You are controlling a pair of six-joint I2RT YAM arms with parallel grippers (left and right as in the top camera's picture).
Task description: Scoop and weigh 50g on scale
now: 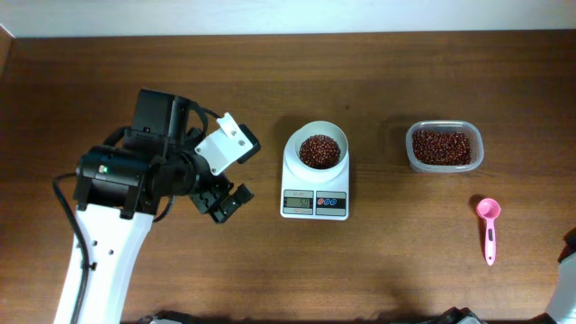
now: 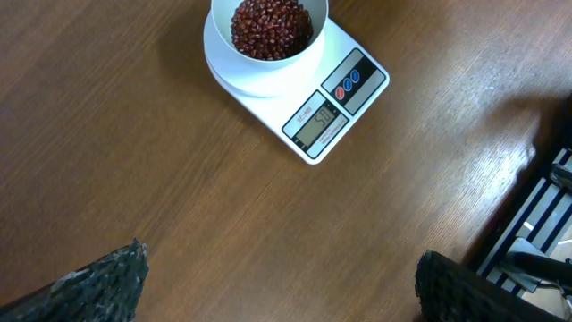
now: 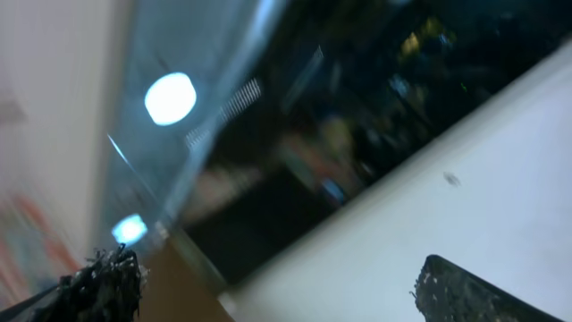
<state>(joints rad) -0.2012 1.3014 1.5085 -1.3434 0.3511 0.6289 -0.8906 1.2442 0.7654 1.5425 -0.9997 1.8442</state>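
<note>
Most of task judged done | found beans [image 1: 319,150] heaped atop scale [image 1: 314,183], frame centre | noted pink scoop [image 1: 489,230] loose on worktop [image 1: 405,270], right side, below tub [image 1: 444,147] | saw left tool [image 2: 286,300] and right tool [image 3: 295,291] both spread, empty | could read display, but target unconfirmed

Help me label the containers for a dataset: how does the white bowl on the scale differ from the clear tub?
The bowl is round and opaque white; the tub is rounded-rectangular and clear. The bowl sits on the scale; the tub rests directly on the table. The bowl's beans cover a smaller patch than the tub's. Both stand open and hold dark red-brown beans.
</note>
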